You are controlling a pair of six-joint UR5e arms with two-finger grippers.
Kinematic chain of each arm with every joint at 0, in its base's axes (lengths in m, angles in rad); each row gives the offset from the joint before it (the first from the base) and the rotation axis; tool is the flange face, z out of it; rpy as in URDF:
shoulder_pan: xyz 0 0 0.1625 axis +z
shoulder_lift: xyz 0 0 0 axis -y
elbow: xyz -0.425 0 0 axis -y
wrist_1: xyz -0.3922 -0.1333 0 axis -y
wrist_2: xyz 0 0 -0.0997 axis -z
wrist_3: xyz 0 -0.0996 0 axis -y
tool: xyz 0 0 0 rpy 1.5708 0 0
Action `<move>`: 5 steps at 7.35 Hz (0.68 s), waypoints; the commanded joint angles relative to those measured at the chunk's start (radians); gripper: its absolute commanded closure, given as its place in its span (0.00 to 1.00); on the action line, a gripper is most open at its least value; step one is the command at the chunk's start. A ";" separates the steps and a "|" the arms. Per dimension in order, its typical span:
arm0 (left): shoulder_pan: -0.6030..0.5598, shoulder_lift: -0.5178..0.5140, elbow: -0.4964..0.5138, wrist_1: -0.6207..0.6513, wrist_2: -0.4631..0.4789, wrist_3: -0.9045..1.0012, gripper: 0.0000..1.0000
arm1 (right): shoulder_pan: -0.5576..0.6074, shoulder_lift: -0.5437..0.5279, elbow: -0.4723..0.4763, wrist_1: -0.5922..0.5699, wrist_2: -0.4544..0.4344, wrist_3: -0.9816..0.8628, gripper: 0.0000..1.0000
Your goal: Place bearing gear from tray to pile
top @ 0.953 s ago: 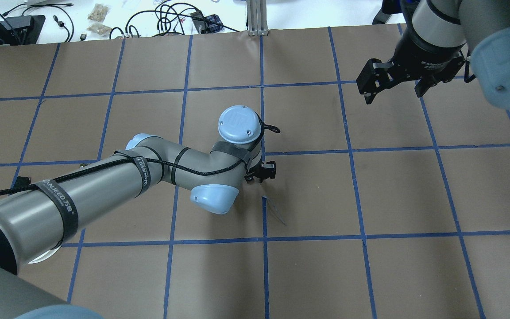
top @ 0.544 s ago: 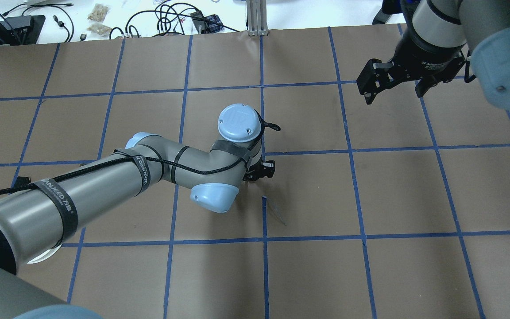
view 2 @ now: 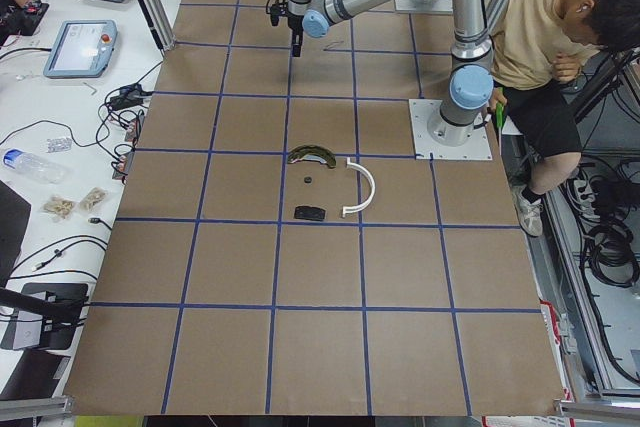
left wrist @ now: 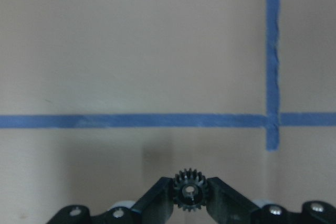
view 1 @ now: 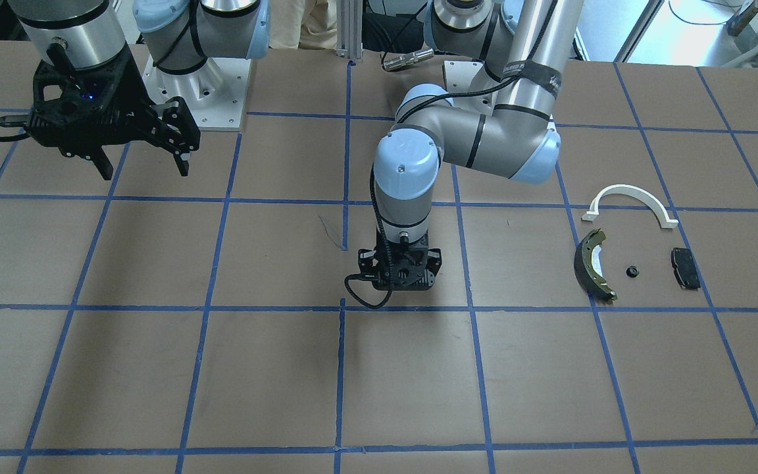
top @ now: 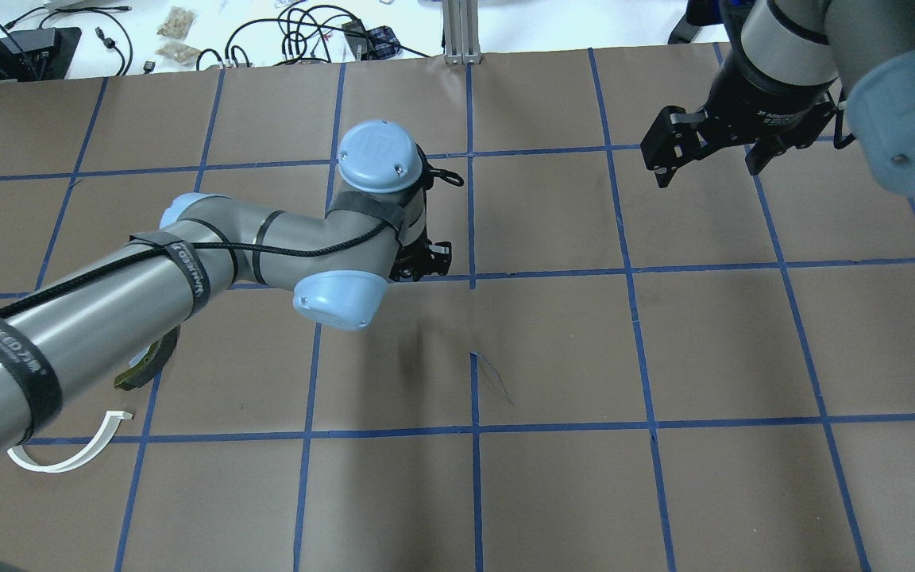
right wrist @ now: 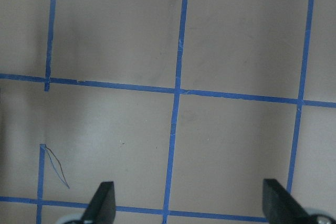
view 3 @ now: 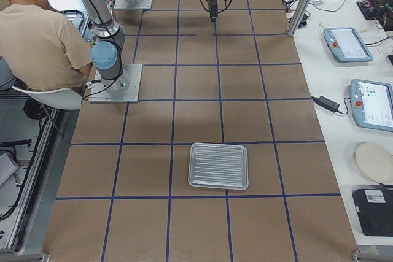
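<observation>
My left gripper (left wrist: 190,203) is shut on a small black toothed bearing gear (left wrist: 190,191) and holds it above the brown table near a blue tape crossing. The gripper also shows in the front view (view 1: 400,280) and the overhead view (top: 428,263). The pile lies toward my left: a white arch bracket (view 1: 629,197), a dark brake shoe with an olive rim (view 1: 593,264), a black pad (view 1: 685,268) and a small black round part (view 1: 631,271). My right gripper (top: 704,159) is open and empty, high at the far right. The tray (view 3: 218,165) is an empty ribbed metal sheet.
The table is brown paper with a blue tape grid. In the overhead view my left arm hides part of the brake shoe (top: 144,369) and of the arch bracket (top: 68,454). A person (view 2: 545,37) sits behind the robot's bases. Cables lie beyond the far edge.
My left arm has swung toward my left and away from the base with the gear, which uncovers the brake shoe and arch bracket. The right arm has not moved.
</observation>
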 commanded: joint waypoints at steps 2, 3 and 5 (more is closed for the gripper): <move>0.242 0.131 0.000 -0.233 0.030 0.317 1.00 | 0.002 -0.005 0.000 0.002 0.005 0.003 0.00; 0.299 0.149 -0.012 -0.234 0.032 0.380 1.00 | 0.002 -0.002 -0.003 0.003 0.005 -0.002 0.00; 0.461 0.160 -0.062 -0.232 0.066 0.601 1.00 | -0.002 0.002 -0.017 0.035 0.005 -0.006 0.00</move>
